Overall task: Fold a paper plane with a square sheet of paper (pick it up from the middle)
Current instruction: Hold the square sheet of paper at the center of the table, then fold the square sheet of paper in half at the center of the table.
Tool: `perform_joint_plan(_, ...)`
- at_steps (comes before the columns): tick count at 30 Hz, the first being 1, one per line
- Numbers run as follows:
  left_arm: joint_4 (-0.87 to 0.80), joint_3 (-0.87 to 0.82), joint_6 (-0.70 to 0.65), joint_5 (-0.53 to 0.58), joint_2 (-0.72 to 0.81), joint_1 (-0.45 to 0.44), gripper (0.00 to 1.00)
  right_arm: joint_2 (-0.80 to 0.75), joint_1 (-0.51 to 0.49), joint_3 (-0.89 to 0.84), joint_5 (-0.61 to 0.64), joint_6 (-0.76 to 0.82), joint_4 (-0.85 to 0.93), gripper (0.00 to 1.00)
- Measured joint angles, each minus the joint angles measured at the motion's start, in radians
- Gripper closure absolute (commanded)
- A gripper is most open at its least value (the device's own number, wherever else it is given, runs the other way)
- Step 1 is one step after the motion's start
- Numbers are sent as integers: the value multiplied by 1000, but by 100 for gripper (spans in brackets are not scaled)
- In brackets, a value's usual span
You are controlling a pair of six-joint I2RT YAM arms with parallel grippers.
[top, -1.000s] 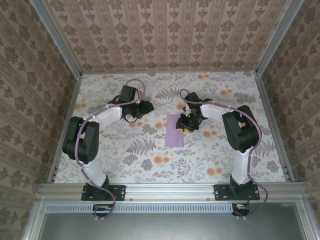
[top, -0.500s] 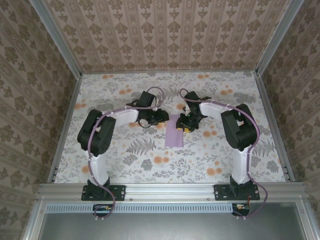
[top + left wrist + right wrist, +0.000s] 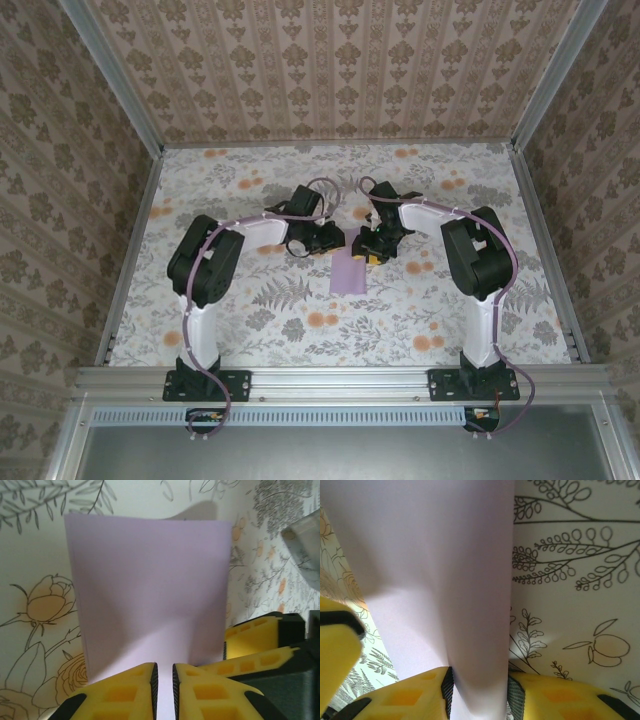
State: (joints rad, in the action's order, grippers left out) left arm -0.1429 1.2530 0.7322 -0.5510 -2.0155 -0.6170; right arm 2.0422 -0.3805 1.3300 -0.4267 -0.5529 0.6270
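Two-arm reach for the square sheet of paper [image 3: 349, 274], viewed from above and from both wrists. The sheet, already doubled into a narrow lilac strip, lay at the middle of the table [image 3: 250, 320], with its far end between the two grippers and its near end flat on the floral cloth.

The left gripper [image 3: 163, 679] reached in from the left. Its jaws were drawn almost together, and the sheet's flat face showed through the thin slit between them. The right gripper [image 3: 479, 682] came from the right. Its jaws stood part open around a raised ridge of the sheet, which bowed upward between them.

**Risks judged from this state:**
- The two grippers sat close together over thin paper, so any opposed pull would probably tear it or add a stray crease.
- The left jaws were still closing over the middle of the sheet's width. A slip there would let the layers fan apart and spoil the edge alignment.
- The ridge in the right jaws could be crushed into a false fold off the centre line.
- The yellow fingers [image 3: 260, 652] of the right gripper stood just beside the left ones, so a small lateral move might bring them into contact.
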Motion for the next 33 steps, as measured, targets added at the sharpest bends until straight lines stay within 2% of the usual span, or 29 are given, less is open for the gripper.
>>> perform_joint_plan(12,-90,11,-37,31,-24,-4,100,3,0,3,-4,0,3,59)
perform_joint_plan(22,-97,13,-53,43,-26,-4,100,-64,-6,-47,8,0,-61,53)
perform_joint_plan(28,-97,11,-57,50,-26,-5,100,-211,-8,-130,98,-44,-63,52)
perform_joint_plan(29,-96,10,-57,51,-25,-5,100,-251,-8,-140,114,-58,-63,53)
perform_joint_plan(33,-88,3,-57,51,-24,-5,100,-348,-27,-151,135,-99,-111,74)
